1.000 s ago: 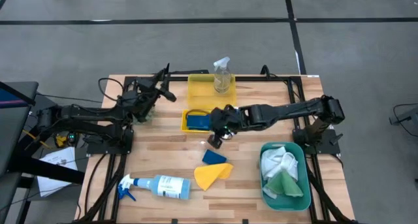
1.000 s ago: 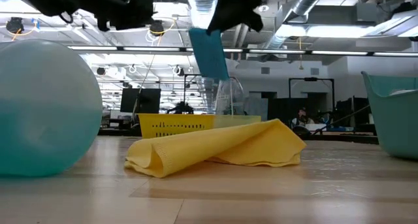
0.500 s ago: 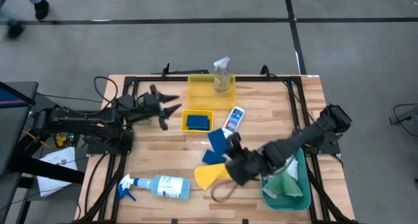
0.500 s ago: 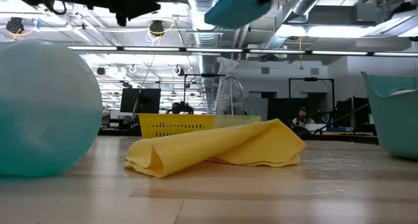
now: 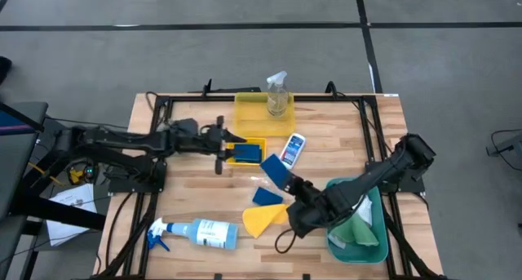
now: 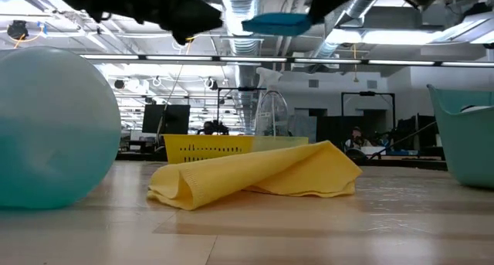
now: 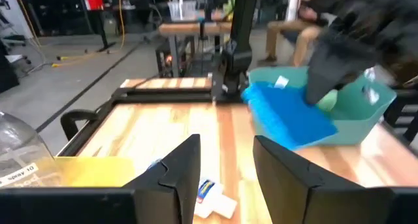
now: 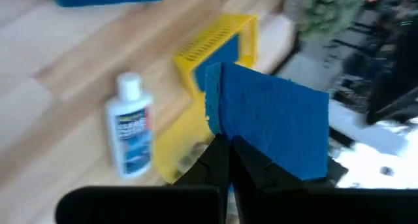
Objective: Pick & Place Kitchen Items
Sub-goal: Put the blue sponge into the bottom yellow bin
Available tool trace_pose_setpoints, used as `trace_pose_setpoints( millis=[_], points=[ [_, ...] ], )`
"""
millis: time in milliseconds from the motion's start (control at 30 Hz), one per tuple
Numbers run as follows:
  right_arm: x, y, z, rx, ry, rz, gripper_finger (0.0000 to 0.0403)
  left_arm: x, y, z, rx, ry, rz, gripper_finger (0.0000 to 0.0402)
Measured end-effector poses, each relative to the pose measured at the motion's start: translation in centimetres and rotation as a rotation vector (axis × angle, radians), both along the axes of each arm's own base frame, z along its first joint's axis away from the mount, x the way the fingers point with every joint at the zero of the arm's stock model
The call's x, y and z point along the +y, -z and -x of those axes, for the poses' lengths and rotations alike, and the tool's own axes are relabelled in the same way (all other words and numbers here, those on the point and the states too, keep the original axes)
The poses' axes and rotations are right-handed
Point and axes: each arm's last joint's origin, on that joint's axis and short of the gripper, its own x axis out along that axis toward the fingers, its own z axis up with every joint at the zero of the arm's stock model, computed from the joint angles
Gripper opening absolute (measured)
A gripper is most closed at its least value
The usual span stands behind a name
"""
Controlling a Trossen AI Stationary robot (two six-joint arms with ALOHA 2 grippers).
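Observation:
My right gripper is shut on a blue sponge above the table's middle; the sponge shows level and high in the low view. My left gripper is open and empty beside the small yellow tray, where a second blue sponge lies. A third sponge and a folded yellow cloth lie on the table. A small white white-capped bottle lies flat. A blue-white spray bottle lies near the front. A clear spray bottle stands in the large yellow tray. My right gripper pinches the sponge between its two fingers at one edge, near a corner. The fingers come slanting from the table's near right side. The sponge is lifted clear of the table and sticks out past the fingertips, about level in the low view.
A teal bin at the near right holds a white cloth and a green cloth. A green bushy plant shows beyond the small tray. Black frame rails run along the table's edges.
My right gripper has carried the blue sponge from the small yellow tray toward the table's near edge, and the sponge has turned from hanging upright to about level. My left gripper has gone toward the table's right, up to the small yellow tray.

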Motion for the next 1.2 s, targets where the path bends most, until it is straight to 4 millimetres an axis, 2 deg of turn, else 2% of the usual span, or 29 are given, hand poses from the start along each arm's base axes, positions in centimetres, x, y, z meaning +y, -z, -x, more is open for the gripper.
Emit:
trace_pose_setpoints(
  millis=[100,333,433,567,867,1200],
  points=[
    [-0.4,0.8,0.0,0.055,0.007,0.076,0.0,0.2,0.3,-1.5,0.031,0.003,-0.02,0.0157],
    [-0.7,1.7,-0.4,0.068,0.039,0.223,0.0,0.2,0.8,-3.1,0.06,0.047,-0.014,0.0239],
    [-0.6,2.2,-0.4,0.084,0.032,0.261,0.0,-0.1,0.7,-3.7,0.063,0.07,-0.01,0.0258],
    [-0.6,2.4,-0.6,0.091,0.026,0.277,0.0,-0.1,0.6,-4.4,0.063,0.074,-0.009,0.0255],
    [-1.3,2.3,-1.3,0.091,0.029,0.287,0.0,0.0,0.4,-5.3,0.062,0.069,0.02,0.022],
    [-2.0,2.1,-2.0,0.069,0.043,0.326,0.0,0.0,0.1,-5.4,0.044,0.064,0.044,0.0213]
  ],
)
